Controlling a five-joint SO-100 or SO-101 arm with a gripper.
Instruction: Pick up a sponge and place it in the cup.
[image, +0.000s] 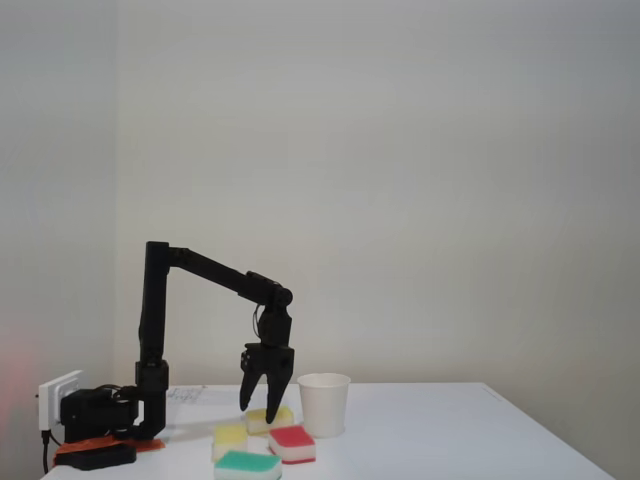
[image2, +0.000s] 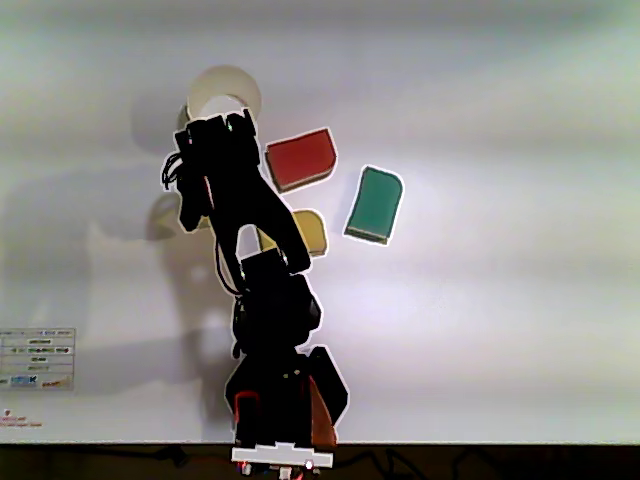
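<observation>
In the fixed view the gripper (image: 258, 408) hangs fingers-down with its jaws parted, tips straddling the sponge (image: 279, 417), which lies on the white table (image: 450, 440) just left of the cup (image: 324, 403); a second yellow sponge (image: 230, 437), a red-topped sponge (image: 292, 442) and a green-topped sponge (image: 247, 464) lie nearer

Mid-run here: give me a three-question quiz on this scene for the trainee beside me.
1. True or false: the sponge under the gripper is already inside the cup.
2. In the fixed view, which sponge lies nearest the camera? A) red-topped sponge B) green-topped sponge C) second yellow sponge
3. Fill in: in the fixed view, the cup stands to the ___ of the fingers.

Key: 1 false; 2 B; 3 right.
</observation>
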